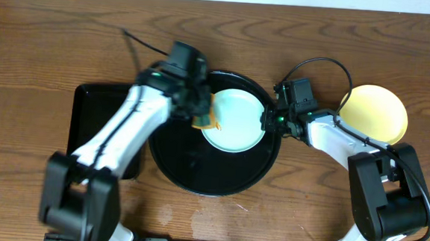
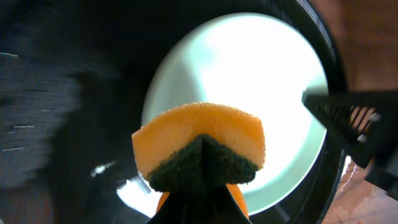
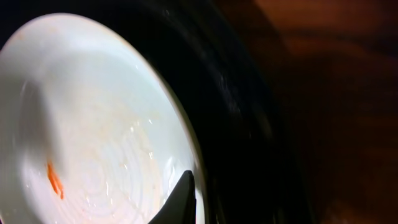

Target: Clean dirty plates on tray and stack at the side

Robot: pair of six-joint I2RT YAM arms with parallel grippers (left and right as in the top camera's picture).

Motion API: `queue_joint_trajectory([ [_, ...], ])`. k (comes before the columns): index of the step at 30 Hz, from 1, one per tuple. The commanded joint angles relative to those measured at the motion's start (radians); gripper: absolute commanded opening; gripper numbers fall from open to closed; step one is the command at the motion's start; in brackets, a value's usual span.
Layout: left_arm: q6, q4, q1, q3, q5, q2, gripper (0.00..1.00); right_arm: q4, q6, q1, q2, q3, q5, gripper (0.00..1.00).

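Note:
A pale mint-blue dirty plate (image 1: 237, 125) lies in the upper part of the round black tray (image 1: 211, 176). My left gripper (image 1: 201, 108) hangs over the plate's left edge, shut on an orange sponge (image 2: 199, 134) with a dark green scouring side. The right gripper (image 1: 269, 118) sits at the plate's right rim. One of its fingers (image 3: 186, 186) lies on top of the rim and the other is hidden below. An orange smear (image 3: 55, 180) and faint streaks show on the plate (image 3: 93, 112). A pale yellow plate (image 1: 375, 114) rests on the table at the right.
A rectangular black tray (image 1: 95, 124) lies left of the round one, partly under the left arm. Bare wooden table surrounds both trays. The right arm's base (image 1: 386, 198) stands at the front right, well away from the yellow plate.

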State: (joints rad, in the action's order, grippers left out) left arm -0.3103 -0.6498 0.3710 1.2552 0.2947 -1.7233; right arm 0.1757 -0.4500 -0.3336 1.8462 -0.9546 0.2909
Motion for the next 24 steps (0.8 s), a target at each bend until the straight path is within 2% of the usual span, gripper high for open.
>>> queue_joint_trajectory([
  [1, -0.084, 0.017, 0.057, -0.003, 0.015, -0.083, 0.08, -0.019, 0.152, 0.024, 0.02, -0.017, 0.041, 0.16],
  [3, -0.1, 0.029, 0.074, -0.003, 0.011, -0.129, 0.07, -0.014, 0.234, 0.038, 0.02, -0.032, 0.064, 0.2],
  [6, -0.105, 0.04, 0.079, -0.003, 0.011, -0.185, 0.07, -0.019, 0.315, 0.063, 0.02, -0.042, 0.128, 0.2],
  [15, -0.087, 0.068, 0.079, -0.003, 0.011, -0.287, 0.08, -0.029, 0.354, 0.07, 0.021, -0.042, 0.275, 0.19],
  [19, -0.084, 0.069, 0.079, -0.004, 0.011, -0.316, 0.07, -0.014, 0.344, 0.07, 0.034, -0.042, 0.176, 0.3],
  [22, -0.084, 0.072, 0.079, -0.004, 0.011, -0.329, 0.07, -0.019, 0.332, 0.072, 0.052, -0.042, 0.144, 0.31],
  [24, -0.083, 0.072, 0.079, -0.004, 0.011, -0.33, 0.08, -0.023, 0.332, 0.072, 0.058, -0.042, 0.212, 0.31],
])
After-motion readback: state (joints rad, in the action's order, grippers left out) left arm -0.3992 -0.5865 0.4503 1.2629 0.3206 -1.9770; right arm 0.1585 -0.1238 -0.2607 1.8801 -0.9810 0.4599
